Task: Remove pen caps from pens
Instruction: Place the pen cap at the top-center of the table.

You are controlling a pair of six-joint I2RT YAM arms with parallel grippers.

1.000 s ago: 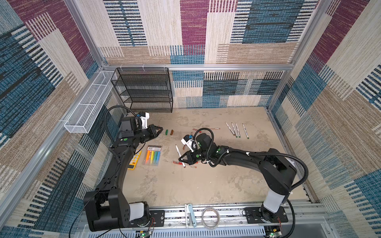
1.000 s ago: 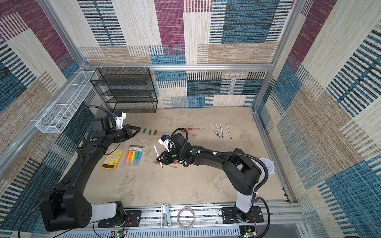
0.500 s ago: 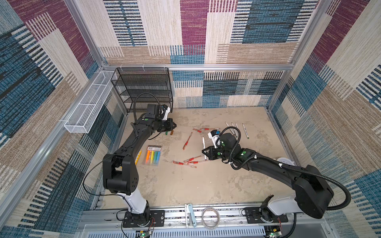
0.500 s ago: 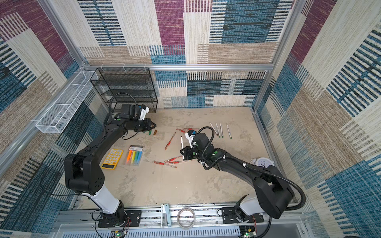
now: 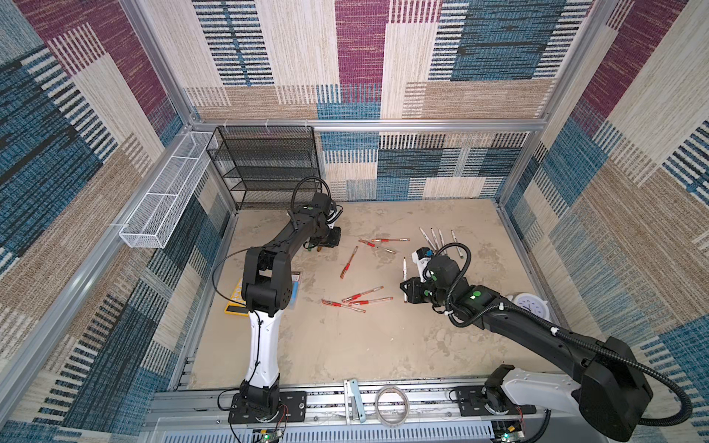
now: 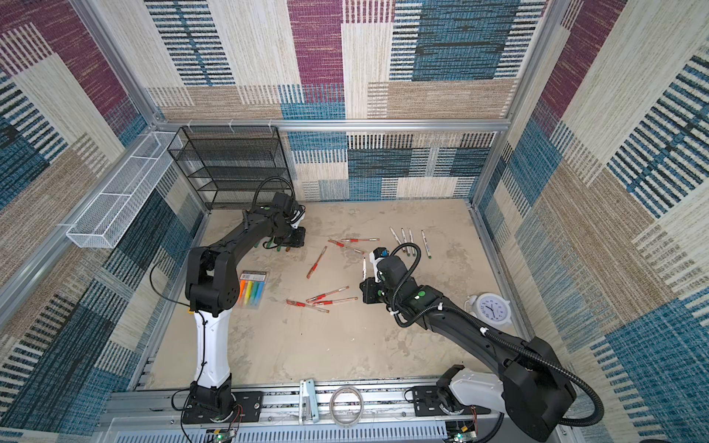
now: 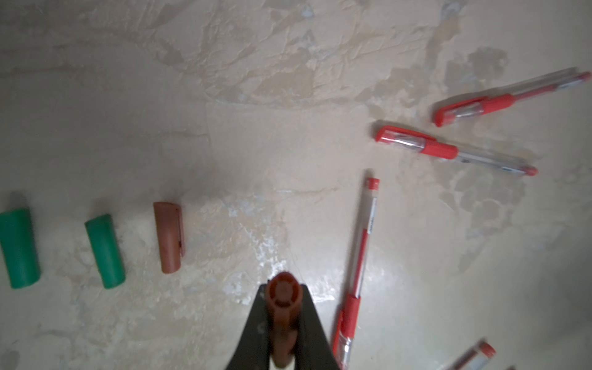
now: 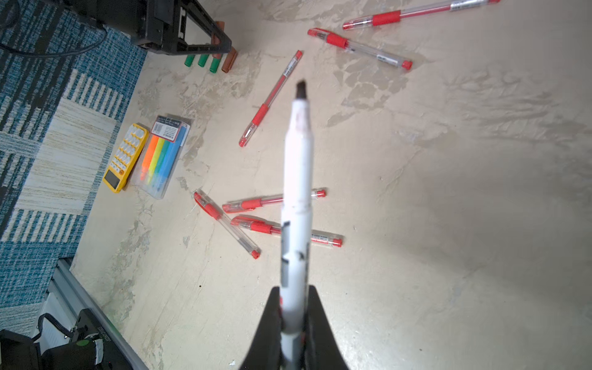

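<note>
In both top views, six clear, red-banded pens (image 5: 362, 294) lie scattered on the mottled beige table (image 5: 345, 345) between the arms, and four slim white pens (image 5: 437, 239) lie just beyond the right gripper (image 5: 404, 294). From the left wrist, the left gripper (image 7: 283, 298) is pinching a stubby held brown cap (image 7: 283, 320). Beside it lie a loose brown cap (image 7: 168, 237) and two green caps (image 7: 104, 250), one cut off at the edge. From the right wrist, black jaws clamp a white marker (image 8: 298, 179) with its dark tip bare and blurred.

Matt plastic caps (image 7: 169, 236) lie on the rough, mottled tabletop (image 7: 288, 96).
</note>
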